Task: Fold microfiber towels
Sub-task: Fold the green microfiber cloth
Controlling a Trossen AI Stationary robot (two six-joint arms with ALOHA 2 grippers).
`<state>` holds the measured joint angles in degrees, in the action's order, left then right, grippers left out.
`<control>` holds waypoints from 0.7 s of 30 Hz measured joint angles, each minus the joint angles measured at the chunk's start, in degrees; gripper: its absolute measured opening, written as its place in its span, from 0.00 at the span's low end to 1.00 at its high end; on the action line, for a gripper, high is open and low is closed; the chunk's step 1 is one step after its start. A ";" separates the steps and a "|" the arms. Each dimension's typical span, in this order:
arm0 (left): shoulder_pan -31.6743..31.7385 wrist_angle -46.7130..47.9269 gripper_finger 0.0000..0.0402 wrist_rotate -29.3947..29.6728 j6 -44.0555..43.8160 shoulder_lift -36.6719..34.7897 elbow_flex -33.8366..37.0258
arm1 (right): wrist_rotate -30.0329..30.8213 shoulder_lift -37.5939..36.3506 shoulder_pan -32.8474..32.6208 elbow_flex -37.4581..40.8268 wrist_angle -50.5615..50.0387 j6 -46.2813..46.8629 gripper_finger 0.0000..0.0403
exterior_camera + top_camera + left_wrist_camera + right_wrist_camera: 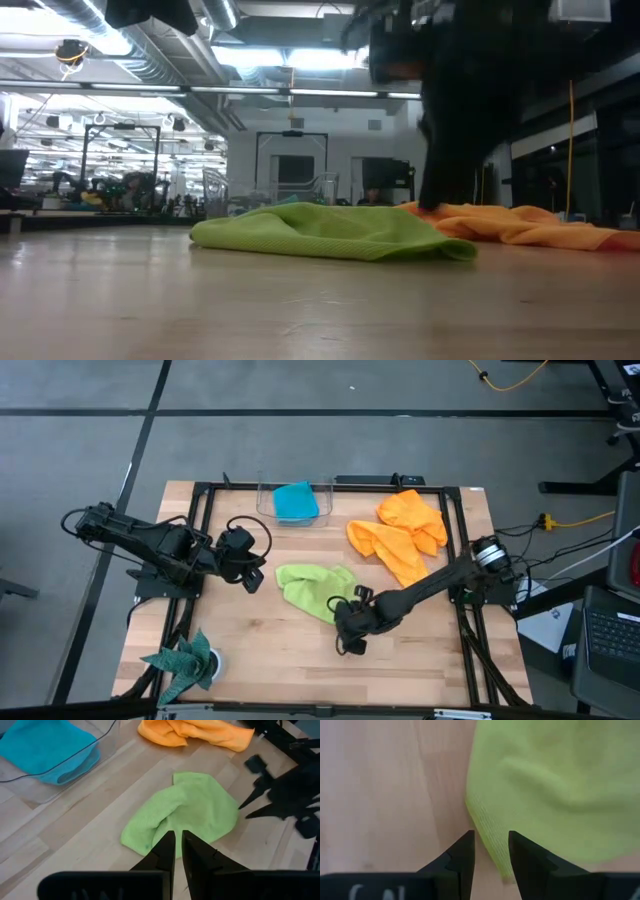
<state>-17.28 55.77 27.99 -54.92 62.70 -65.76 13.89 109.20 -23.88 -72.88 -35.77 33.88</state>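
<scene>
Inside clear bin [262, 495], turquoise towel [295, 502].

grey floor [300, 420], bright ceiling lights [290, 58], exposed ducts [150, 45]

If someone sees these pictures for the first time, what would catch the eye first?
Probably the lime-green towel, crumpled mid-table, with the right pincer open at its near edge. Next, the orange towels heaped toward the far right. Last, the turquoise towel lying in a clear bin at the far edge.
</scene>
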 joint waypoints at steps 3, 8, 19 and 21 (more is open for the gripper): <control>0.00 0.08 0.06 0.01 0.00 0.00 0.00 | 0.00 3.97 0.00 0.04 1.40 -1.65 0.30; 0.00 0.18 0.06 0.00 0.00 0.00 0.00 | 0.44 6.33 -0.07 -0.21 2.31 -2.24 0.30; -0.16 0.14 0.06 -2.85 0.02 0.99 0.00 | 2.25 6.72 1.54 -0.17 3.50 9.85 0.11; -0.67 0.13 0.06 -4.65 0.04 1.92 0.00 | 2.59 6.82 1.96 -0.51 3.93 12.39 0.03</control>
<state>-17.95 55.90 23.34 -54.88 64.62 -65.76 16.48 116.02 -21.92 -73.39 -31.84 46.27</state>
